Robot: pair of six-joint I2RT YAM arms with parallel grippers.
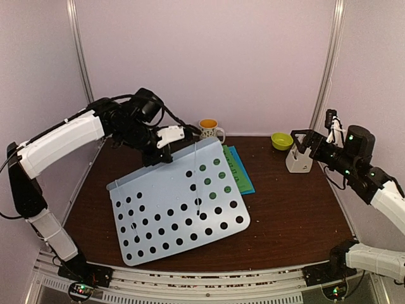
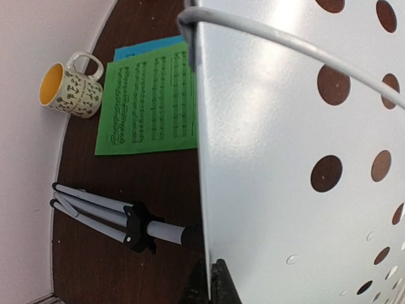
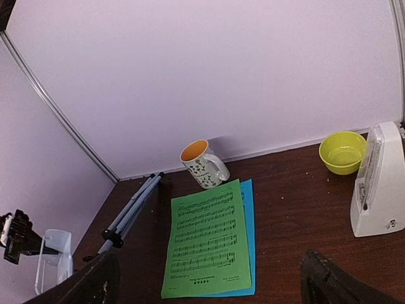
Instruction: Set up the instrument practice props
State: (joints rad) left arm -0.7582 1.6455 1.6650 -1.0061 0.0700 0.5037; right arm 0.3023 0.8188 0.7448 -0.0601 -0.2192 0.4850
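Observation:
The pale grey perforated music stand plate (image 1: 177, 202) lies tilted, its near edge low and its far edge raised. My left gripper (image 1: 163, 155) is shut on that far edge; in the left wrist view the fingers (image 2: 214, 285) pinch the plate (image 2: 285, 158). The folded silver tripod (image 2: 101, 212) lies on the table behind it. The green sheet (image 3: 205, 237) lies on the blue sheet (image 3: 248, 234), flat, partly hidden by the plate from above (image 1: 237, 171). The white metronome (image 1: 299, 158) stands at the right. My right gripper (image 1: 304, 142) is open and empty above it, also shown in its wrist view (image 3: 212, 291).
A patterned mug (image 1: 209, 130) stands at the back wall beside the sheets. A small green bowl (image 1: 281, 140) sits just behind the metronome (image 3: 378, 183). Walls close the table on the left, back and right.

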